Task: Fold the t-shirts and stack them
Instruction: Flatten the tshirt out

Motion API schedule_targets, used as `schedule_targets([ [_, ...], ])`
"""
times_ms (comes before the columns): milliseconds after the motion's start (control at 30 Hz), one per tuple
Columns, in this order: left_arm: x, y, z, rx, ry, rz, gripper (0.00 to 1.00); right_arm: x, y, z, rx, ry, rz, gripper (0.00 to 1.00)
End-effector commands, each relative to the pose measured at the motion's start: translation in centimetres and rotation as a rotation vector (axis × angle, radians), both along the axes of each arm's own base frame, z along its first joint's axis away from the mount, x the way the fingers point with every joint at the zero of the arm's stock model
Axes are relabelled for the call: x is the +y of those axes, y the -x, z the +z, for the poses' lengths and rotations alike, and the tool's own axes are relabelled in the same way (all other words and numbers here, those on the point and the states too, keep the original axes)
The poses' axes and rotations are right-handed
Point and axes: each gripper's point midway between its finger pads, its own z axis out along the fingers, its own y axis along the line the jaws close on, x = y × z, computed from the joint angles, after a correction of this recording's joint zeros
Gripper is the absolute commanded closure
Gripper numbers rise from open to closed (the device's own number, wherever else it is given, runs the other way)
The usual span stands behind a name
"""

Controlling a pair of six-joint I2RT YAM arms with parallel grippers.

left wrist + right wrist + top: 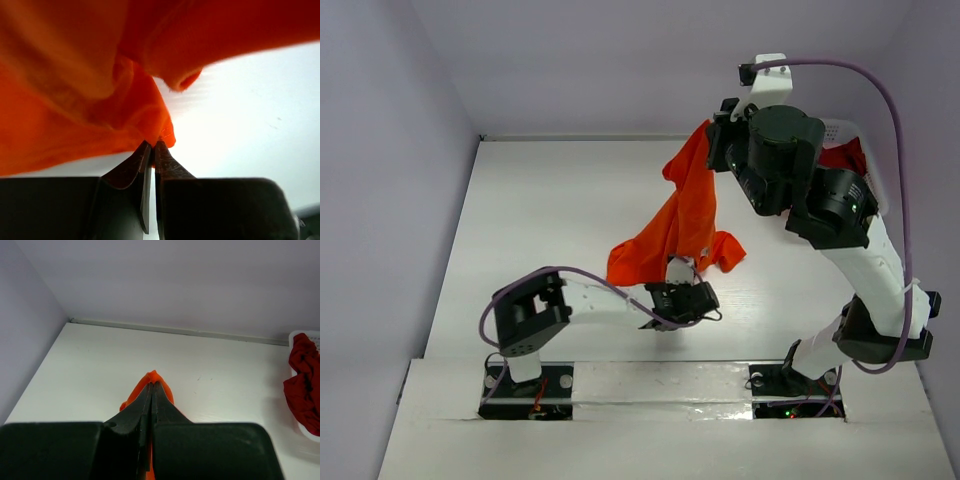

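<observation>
I read this as the spreading-out step, ahead of any fold. The orange shirt (685,215) hangs bunched in the air, running from about 1 o'clock over the bench down towards its middle, with the lower hem and one sleeve drooping there. My right tool (151,385) holds the high end: its jaws are pressed together with a fold of orange cloth sticking out just past the tips. My left tool (153,146) is low, near 6 o'clock, jaws pressed together on a corner of the lower edge. The bite looks thin, right at the hem.

Next, I judge, the two tools need to draw apart so the cloth goes taut, then lower it flat onto open bench at about 10 o'clock. The risk is that thin left pinch slipping once tension comes on. I'd also watch the sleeve tucking under as the shirt comes down.

Around all this, pale lilac walls (600,70) close in at the back and both sides. The bench (550,220) is white and matt, with a seam where it meets the back wall. At 2 o'clock, partly behind the right arm, sits a white basket (301,332) with dark red shirts (302,385) crumpled in it, waiting their turn.
</observation>
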Motion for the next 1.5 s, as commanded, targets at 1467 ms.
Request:
schedule_targets([
  [1467,26.2,-2.4,37.4,-0.525,0.457,0.524,1.0,-19.0,0.9,-0.4,-0.016,-0.224,-0.466,1.0],
])
